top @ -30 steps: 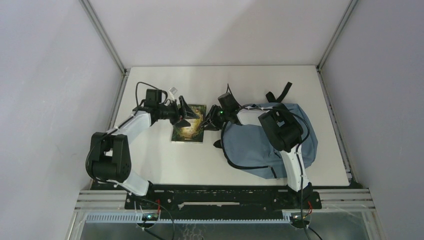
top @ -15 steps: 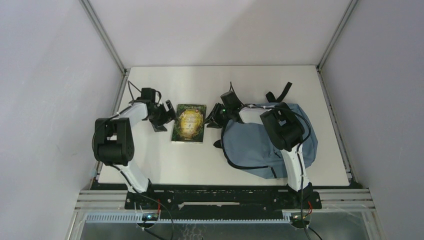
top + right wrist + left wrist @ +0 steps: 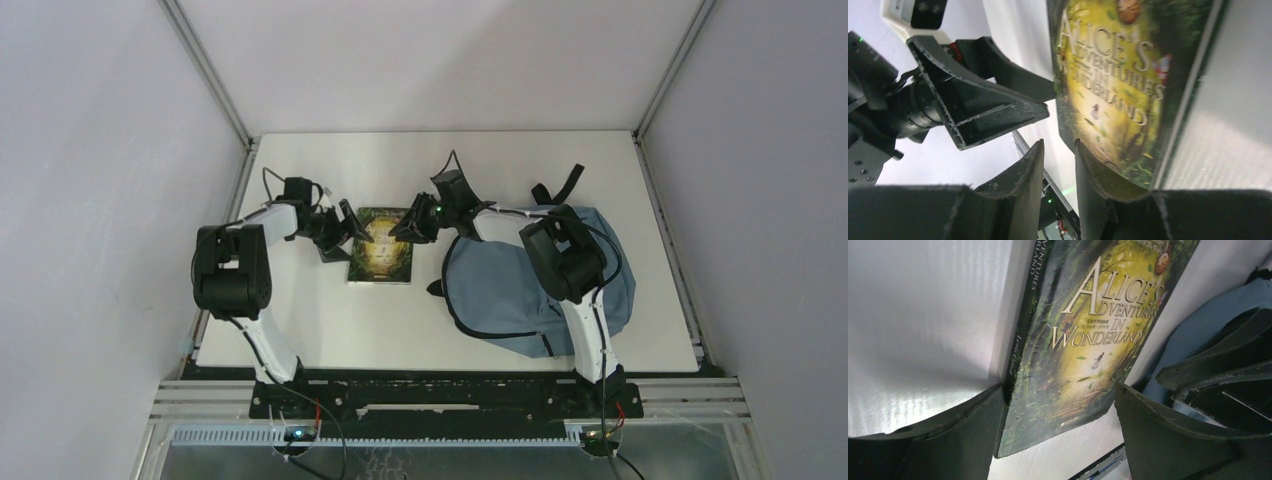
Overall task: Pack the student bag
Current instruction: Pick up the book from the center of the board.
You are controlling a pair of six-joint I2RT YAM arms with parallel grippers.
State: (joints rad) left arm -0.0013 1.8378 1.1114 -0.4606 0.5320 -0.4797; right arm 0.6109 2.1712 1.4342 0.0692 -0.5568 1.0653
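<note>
Since half a second ago, the left pincer [image 3: 341,226] has come down to the book [image 3: 382,246]. The right pincer [image 3: 404,224] has shifted from beside the student bag [image 3: 500,290] to over the book's far right corner.

Left pincer: jaws wide. In its wrist view the book lies flat between the two fingers, cover up. One finger [image 3: 948,440] is at the spine edge and the other is off the opposite long edge. I cannot confirm that either finger touches the book.

Right pincer: jaws narrow, with a slim gap at the tips and nothing seen between them. One finger [image 3: 1098,180] is at the book's near edge. Whether it rests on the cover or only hangs over it cannot be told.

The two pincers face each other across the book, near one another but apart.

Student bag: lying on the tabletop directly behind the right pincer, under that arm's forearm. Its black straps trail off the far side. It lies beyond the book from the left pincer, and the book is outside it.
</note>
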